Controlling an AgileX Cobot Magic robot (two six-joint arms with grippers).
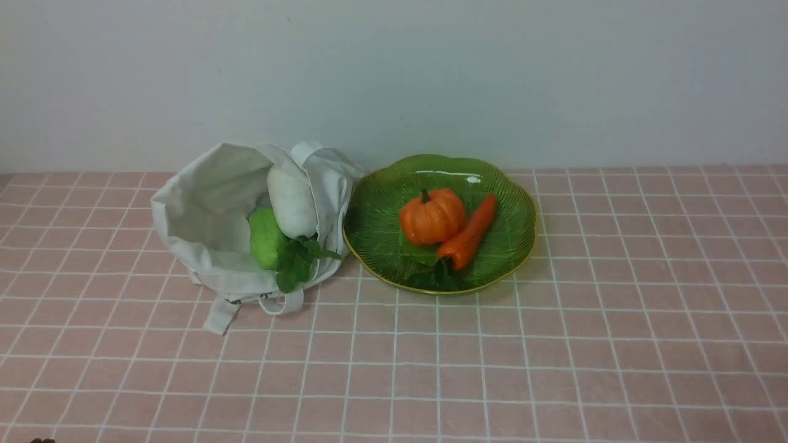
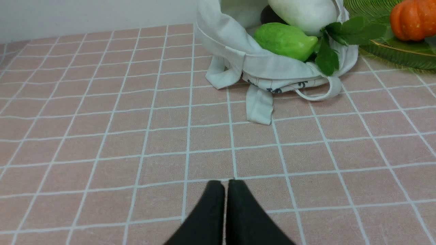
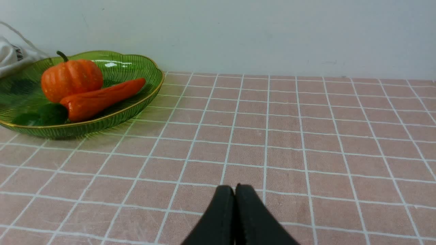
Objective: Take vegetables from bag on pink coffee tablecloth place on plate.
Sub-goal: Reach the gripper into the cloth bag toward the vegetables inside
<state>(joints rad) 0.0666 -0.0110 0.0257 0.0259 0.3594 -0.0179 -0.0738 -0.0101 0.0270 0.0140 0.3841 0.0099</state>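
Observation:
The off-white bag [image 1: 209, 203] lies open on the pink tablecloth [image 1: 492, 344]. In it are the white radish [image 1: 291, 200] with green leaves and the green chayote [image 1: 266, 237]. A dark thing, maybe the eggplant [image 2: 269, 15], shows behind them in the left wrist view. The green plate [image 1: 511, 209] holds the orange pumpkin [image 1: 432, 215] and the orange carrot [image 1: 469, 232]. My left gripper [image 2: 226, 185] is shut and empty, well short of the bag [image 2: 231, 41]. My right gripper [image 3: 234, 190] is shut and empty, away from the plate [image 3: 143, 98]. Neither gripper shows in the front view.
A pale wall [image 1: 394, 74] stands right behind the bag and plate. The bag's strap handles [image 1: 225, 314] lie on the cloth in front of it.

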